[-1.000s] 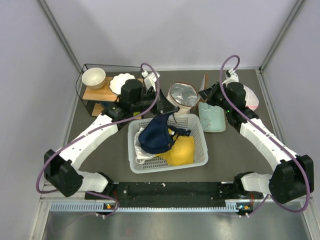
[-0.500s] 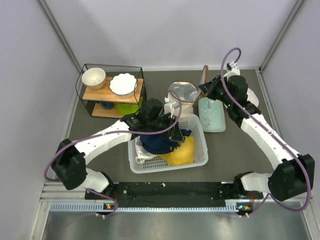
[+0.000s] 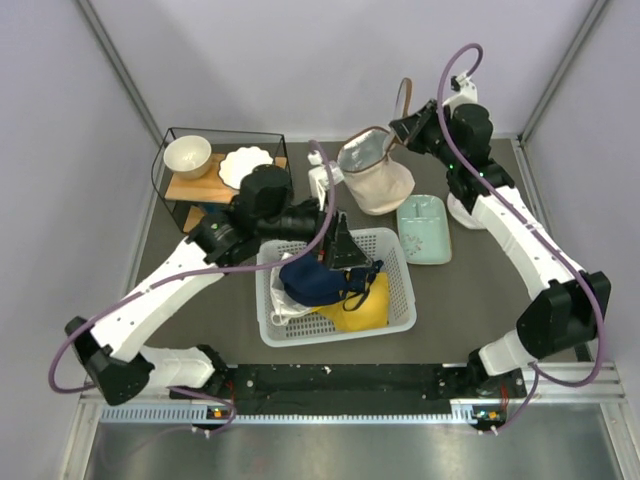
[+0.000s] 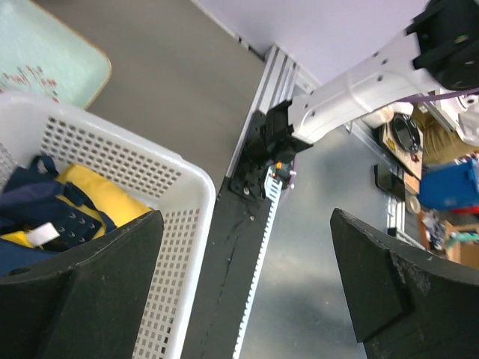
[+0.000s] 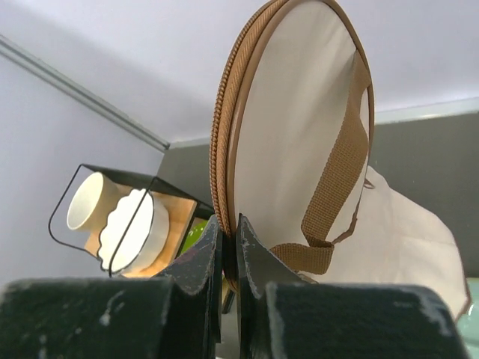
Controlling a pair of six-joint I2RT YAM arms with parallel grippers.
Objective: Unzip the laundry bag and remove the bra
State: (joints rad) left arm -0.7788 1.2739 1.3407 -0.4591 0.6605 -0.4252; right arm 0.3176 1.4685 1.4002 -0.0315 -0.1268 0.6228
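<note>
The navy bra [image 3: 308, 280] lies in the white lattice basket [image 3: 402, 296] on top of a yellow garment [image 3: 362, 306]. My left gripper [image 3: 345, 246] hovers over the basket's far side, open and holding nothing. In the left wrist view the bra [image 4: 30, 213] shows at the lower left, apart from the left gripper [image 4: 247, 295]. The cream laundry bag [image 3: 377, 180] hangs open behind the basket. Its round lid [image 3: 404, 98] stands upright, with my right gripper [image 3: 399, 127] shut on it. Up close, the right gripper [image 5: 228, 235] pinches the lid's brown zip trim [image 5: 224, 127].
A black wire shelf [image 3: 172, 135] with white bowls [image 3: 187, 155] stands at the back left. A mint tray [image 3: 422, 230] lies right of the basket. A white cloth [image 3: 283, 312] lies in the basket's near left corner. Pale lavender walls enclose the table.
My left gripper dipped into the basket, opened and let go of the bra, which now rests there. The right arm lifted the bag by its lid, up and toward the back.
</note>
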